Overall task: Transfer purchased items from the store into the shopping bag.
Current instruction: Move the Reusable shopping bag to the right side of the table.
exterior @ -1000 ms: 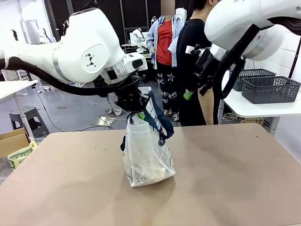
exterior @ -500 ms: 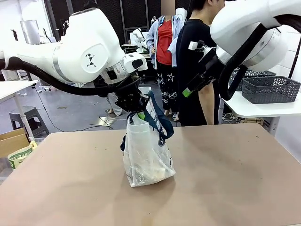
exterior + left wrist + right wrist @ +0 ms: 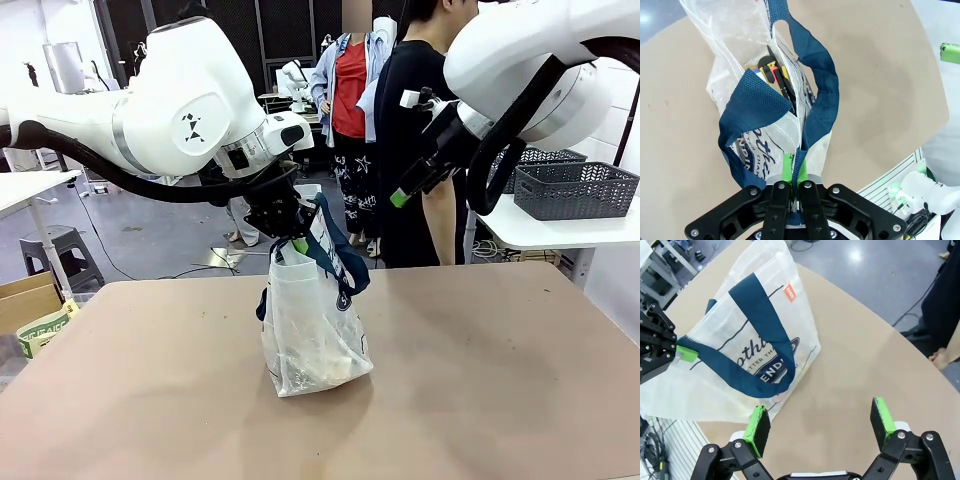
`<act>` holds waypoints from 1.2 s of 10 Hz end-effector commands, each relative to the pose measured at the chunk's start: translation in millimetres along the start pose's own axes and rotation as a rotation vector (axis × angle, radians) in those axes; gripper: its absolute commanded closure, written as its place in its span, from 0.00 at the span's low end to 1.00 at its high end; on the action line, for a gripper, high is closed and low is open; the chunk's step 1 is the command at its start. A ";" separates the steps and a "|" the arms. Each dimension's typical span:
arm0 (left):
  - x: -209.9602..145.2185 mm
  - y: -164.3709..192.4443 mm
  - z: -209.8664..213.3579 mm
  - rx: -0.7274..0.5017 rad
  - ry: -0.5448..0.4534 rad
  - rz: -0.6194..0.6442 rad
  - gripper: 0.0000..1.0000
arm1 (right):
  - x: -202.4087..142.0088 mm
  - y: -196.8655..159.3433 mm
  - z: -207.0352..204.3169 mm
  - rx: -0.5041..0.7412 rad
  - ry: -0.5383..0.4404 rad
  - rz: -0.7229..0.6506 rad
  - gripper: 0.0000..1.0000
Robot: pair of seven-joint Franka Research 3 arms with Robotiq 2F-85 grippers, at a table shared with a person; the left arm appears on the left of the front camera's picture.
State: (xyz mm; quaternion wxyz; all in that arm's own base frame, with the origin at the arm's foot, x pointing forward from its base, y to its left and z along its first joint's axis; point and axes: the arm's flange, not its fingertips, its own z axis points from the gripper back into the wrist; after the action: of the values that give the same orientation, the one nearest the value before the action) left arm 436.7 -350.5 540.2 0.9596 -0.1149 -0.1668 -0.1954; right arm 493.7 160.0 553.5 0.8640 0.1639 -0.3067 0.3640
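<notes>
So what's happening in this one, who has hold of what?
The left hand is shut on a navy strap handle of the shopping bag, holding it upright on the table. The left wrist view shows a few items inside the bag, yellow and black among them. The right hand is open and empty, raised above the table beside the bag. A person stands at the far side; dark grey baskets sit on a side table.

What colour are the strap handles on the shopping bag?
Dark navy blue strap handles on the whitish shopping bag; clearest in the right wrist view.
</notes>
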 end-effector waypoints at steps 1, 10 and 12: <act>0.1 0.6 4.1 0.001 -0.008 0.002 1.00 | 2.2 1.8 1.7 -0.006 0.009 -0.008 0.00; 23.5 10.5 47.2 0.042 -0.022 -0.010 1.00 | 2.2 1.8 1.7 -0.006 0.009 -0.008 0.00; 30.8 24.2 73.5 0.071 -0.044 -0.026 1.00 | 2.2 1.8 1.7 -0.006 0.009 -0.008 0.00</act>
State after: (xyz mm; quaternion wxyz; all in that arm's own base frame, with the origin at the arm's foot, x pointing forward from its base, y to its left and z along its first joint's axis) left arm 450.0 -328.1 595.3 0.9606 -0.0979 -0.1767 -0.1909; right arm 493.6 160.4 554.2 0.8642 0.1644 -0.3069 0.3631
